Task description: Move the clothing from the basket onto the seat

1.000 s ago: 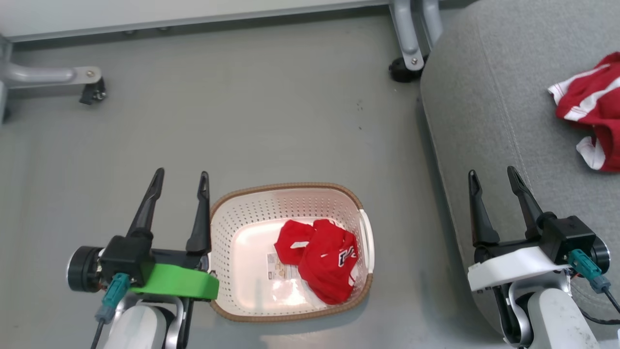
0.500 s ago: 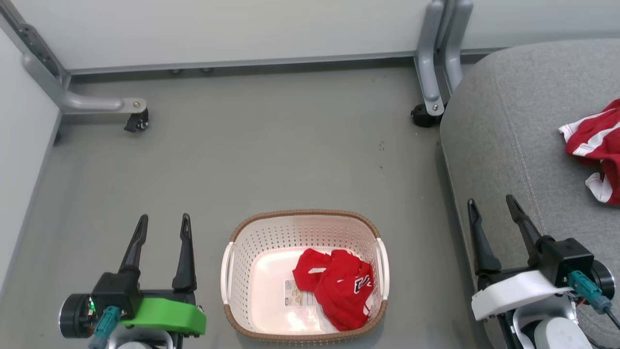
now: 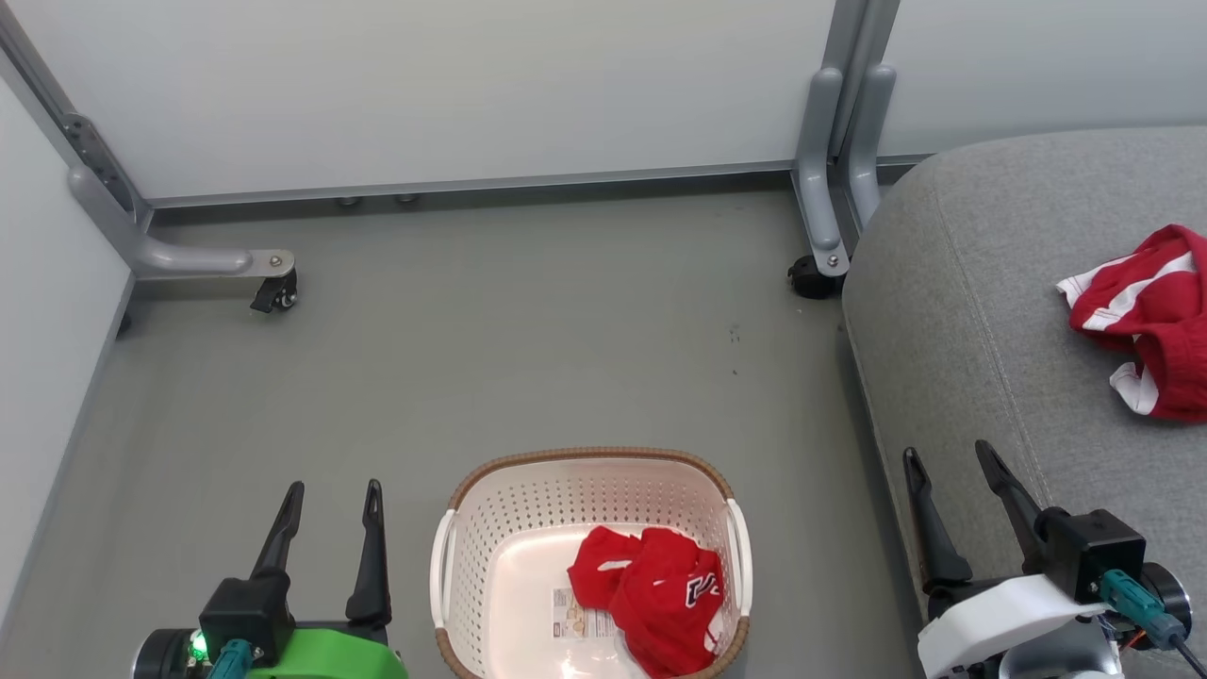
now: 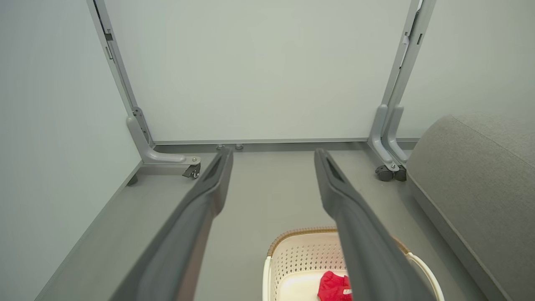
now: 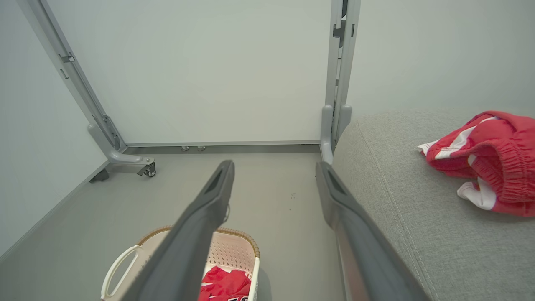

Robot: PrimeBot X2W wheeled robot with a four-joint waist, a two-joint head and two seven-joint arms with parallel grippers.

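The cream basket (image 3: 490, 528) with its brown rim stands on the floor at the bottom centre; crumpled red clothing (image 3: 660, 604) with lettering lies in its right half. A second red garment (image 3: 1146, 316) with white stripes rests on the grey seat (image 3: 990, 311) at the right. My left gripper (image 3: 333, 490) is open and empty, left of the basket. At the seat's front edge my right gripper (image 3: 943, 455) is open with nothing in it. In the left wrist view the basket (image 4: 292, 255) and clothing (image 4: 332, 286) lie low between the fingers. The right wrist view takes in the basket (image 5: 238, 251), seat (image 5: 418, 217) and garment (image 5: 489, 159).
Pale partition panels close off the back and left. Their grey metal feet with castors (image 3: 273, 292) (image 3: 809, 276) stand on the grey floor (image 3: 471, 358), one right beside the seat's far corner. Open floor lies between basket and panels.
The head camera has tilted upward, so basket, grippers and seat sit lower in the picture and the panels appear. Both grippers stay open; the clothing has not moved.
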